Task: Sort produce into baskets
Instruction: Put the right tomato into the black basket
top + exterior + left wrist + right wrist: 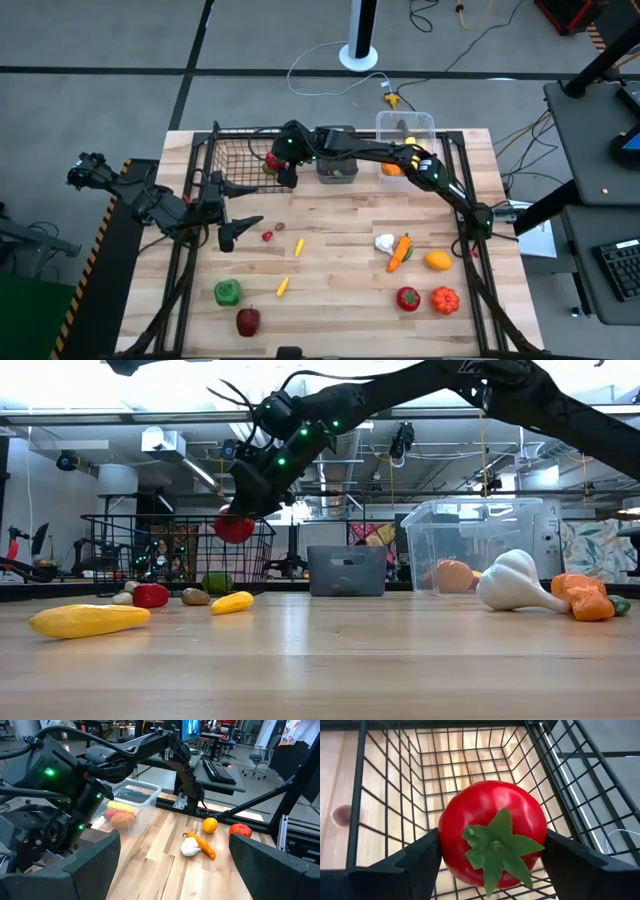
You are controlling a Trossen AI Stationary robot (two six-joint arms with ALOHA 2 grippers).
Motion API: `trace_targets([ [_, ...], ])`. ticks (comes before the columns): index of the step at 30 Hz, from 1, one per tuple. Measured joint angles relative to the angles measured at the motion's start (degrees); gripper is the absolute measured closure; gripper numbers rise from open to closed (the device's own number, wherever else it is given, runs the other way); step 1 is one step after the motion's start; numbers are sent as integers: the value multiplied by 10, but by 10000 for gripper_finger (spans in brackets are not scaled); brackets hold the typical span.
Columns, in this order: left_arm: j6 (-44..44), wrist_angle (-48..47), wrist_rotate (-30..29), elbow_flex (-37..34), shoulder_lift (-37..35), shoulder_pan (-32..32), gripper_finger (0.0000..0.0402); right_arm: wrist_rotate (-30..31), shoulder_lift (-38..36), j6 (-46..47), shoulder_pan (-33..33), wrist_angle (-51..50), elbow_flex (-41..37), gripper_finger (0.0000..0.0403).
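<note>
Wooden planks make up the table (pixel 330 250), framed by dark rails, with a grey floor and cables beyond it. Along the far edge stand three containers: a black wire basket (pixel 240 155), a small grey bin (pixel 337 170) and a clear tub (pixel 405 128).

The right gripper (pixel 283 165) reaches across to the wire basket and hangs over its inside. Its fingers are clamped on a red tomato (pixel 492 835), green stem facing the wrist camera, with the basket's mesh floor directly beneath. From the low view the tomato (pixel 234 525) is at about the height of the basket's rim, so it looks ready to be dropped. The left gripper (pixel 235 222) waits near the table's left side with its fingers spread wide and nothing between them.

Sorting seems partly done. The clear tub already holds an orange fruit (pixel 122 819) and something yellow; the grey bin has something greenish in it, though what it is I cannot tell from here. The wire basket looks empty in the right wrist view, apart from what the tomato hides.

Plenty is left on the table: a green pepper (pixel 227 292), a dark red apple (pixel 248 321), two small yellow pieces (pixel 283 286), a small red piece (pixel 267 236), a garlic bulb (pixel 385 243) touching a carrot (pixel 401 252), a yellow-orange fruit (pixel 438 261), a red pepper (pixel 407 298) and an orange tomato-like piece (pixel 445 299). By that count, most of the job remains.
</note>
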Motion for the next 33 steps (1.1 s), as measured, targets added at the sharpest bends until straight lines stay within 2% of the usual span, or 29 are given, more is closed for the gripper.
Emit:
trace_targets([
  [33,0,-3,0,0,26,0,48,-14,1,-34,0,-24,-6,96],
])
